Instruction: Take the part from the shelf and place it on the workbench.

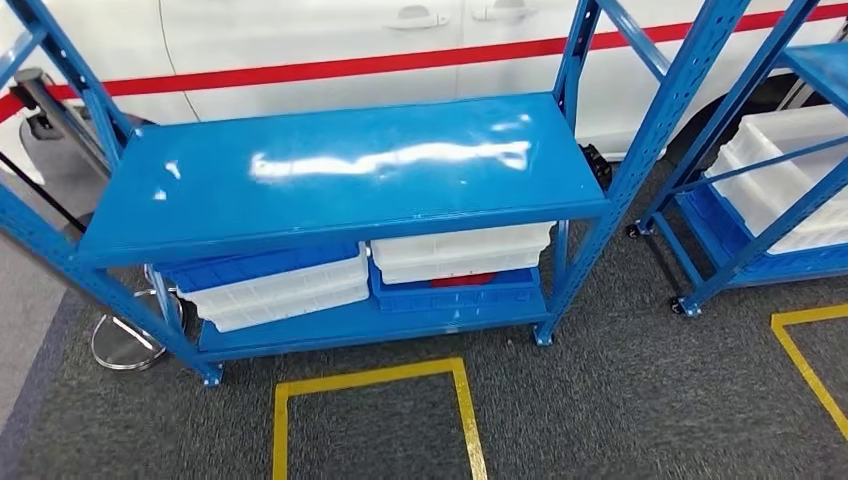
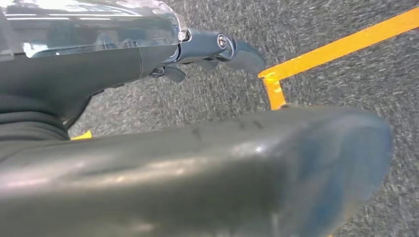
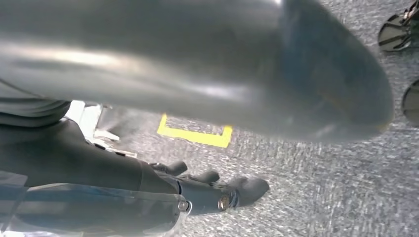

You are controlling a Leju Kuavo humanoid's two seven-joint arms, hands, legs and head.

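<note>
— What's the biggest thing in front of you?

— A white vehicle (image 1: 300,40) with a red stripe, standing behind everything along the far side. In front of it is the blue shelf (image 1: 340,170), its glossy top board running left to right. A second blue rack (image 1: 760,200) stands just beside it at the right, carrying a white bin (image 1: 790,170).

— And on the shelf's lower board?

— Toward the left end, a white tray (image 1: 280,295) with a blue one stacked on it. Toward the right end, another white tray (image 1: 460,250) sits on a blue crate (image 1: 450,292). Something red (image 1: 462,281) peeks out between those two. It may be the part, but too little of it shows for me to tell its long axis or which way it points.

— The floor?

— Grey carpet (image 1: 620,400) with a yellow taped square (image 1: 375,400) just before the shelf's front edge, and a round metal base (image 1: 125,345) by the shelf's front-left leg.

— Where are your arms?

— Both hang over the carpet. My left hand (image 2: 212,49) has its fingers loosely extended, a little apart, with nothing in them. My right hand (image 3: 212,190) is the same: fingers lightly curled, spread, holding nothing.
</note>
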